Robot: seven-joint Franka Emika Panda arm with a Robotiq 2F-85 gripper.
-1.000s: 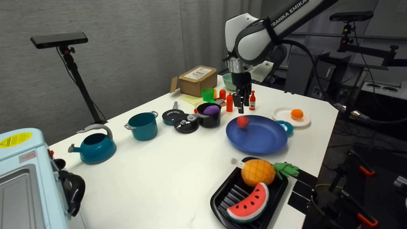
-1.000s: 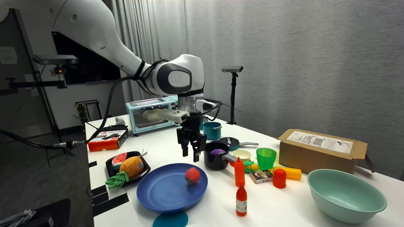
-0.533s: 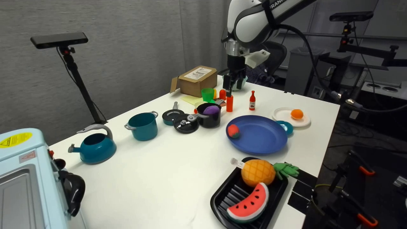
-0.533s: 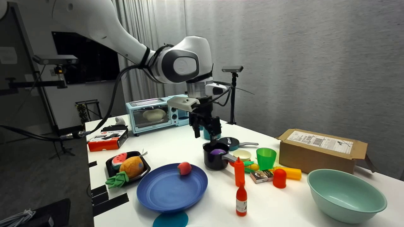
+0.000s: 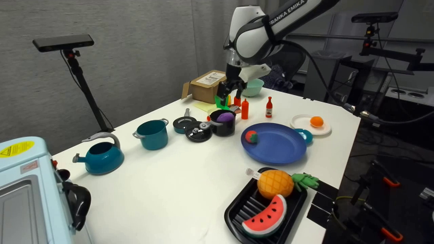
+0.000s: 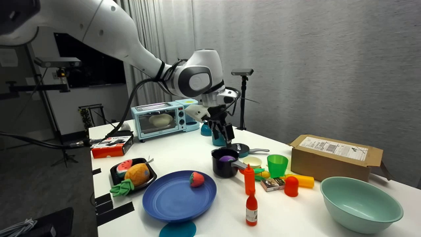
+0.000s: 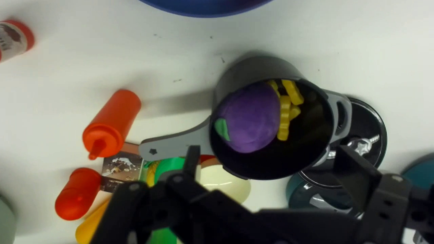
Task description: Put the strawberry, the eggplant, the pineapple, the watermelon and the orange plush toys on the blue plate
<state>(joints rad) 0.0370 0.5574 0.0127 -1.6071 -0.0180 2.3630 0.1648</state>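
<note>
My gripper [image 5: 230, 97] is open and empty above the black pot [image 5: 228, 129], and its spread fingers show in the wrist view [image 7: 269, 156]. The purple eggplant [image 7: 252, 117] lies in the pot beside several yellow pieces; its lower part is hidden. The strawberry [image 6: 197, 179] rests on the blue plate [image 6: 174, 200], near the rim on the pot side. The pineapple [image 5: 275, 184] and the watermelon slice [image 5: 266, 217] lie in the black tray [image 5: 234, 206]. The orange [image 5: 316, 121] sits on the white plate [image 5: 298, 118].
Red bottles [image 6: 249, 181] and a grey pot handle [image 7: 179, 144] stand close to the gripper. A black lid [image 5: 198, 131], small pan, cream bowl [image 7: 223, 183] and green cup [image 6: 277, 165] surround the pot. A cardboard box [image 6: 332, 161] and a green bowl [image 6: 361, 204] are farther off.
My gripper has moved from above the blue plate to above the black pot. The strawberry has rolled on the plate towards the rim and its green top now shows.
</note>
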